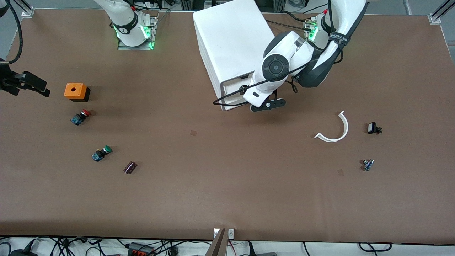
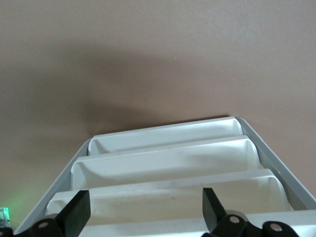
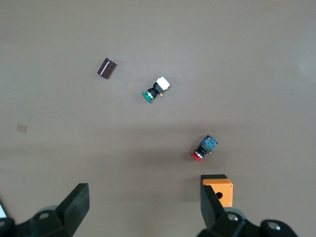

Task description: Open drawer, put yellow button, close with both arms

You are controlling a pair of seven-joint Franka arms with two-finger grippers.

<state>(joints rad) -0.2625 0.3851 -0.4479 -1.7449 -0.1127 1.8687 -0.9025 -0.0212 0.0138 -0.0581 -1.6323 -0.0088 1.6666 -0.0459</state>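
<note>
The white drawer cabinet (image 1: 231, 42) stands at the table's back middle, between the arms' bases. My left gripper (image 1: 265, 104) hangs right in front of its drawer fronts (image 1: 233, 90). In the left wrist view the gripper (image 2: 145, 217) is open and empty, its fingers (image 2: 78, 211) spread above the stepped white drawer lips (image 2: 168, 165). My right gripper (image 1: 35, 87) waits over the right arm's end of the table, open and empty (image 3: 143, 212). No yellow-capped button shows clearly. A small blue-bodied part (image 1: 368, 164) lies toward the left arm's end; I cannot make out its cap.
An orange box (image 1: 75, 91) (image 3: 219, 190), a red-capped button (image 1: 80, 117) (image 3: 203, 148), a green-capped button (image 1: 101, 153) (image 3: 155, 90) and a dark cylinder (image 1: 130, 167) (image 3: 105, 67) lie at the right arm's end. A white curved strip (image 1: 334, 129) and a black part (image 1: 373, 128) lie at the left arm's end.
</note>
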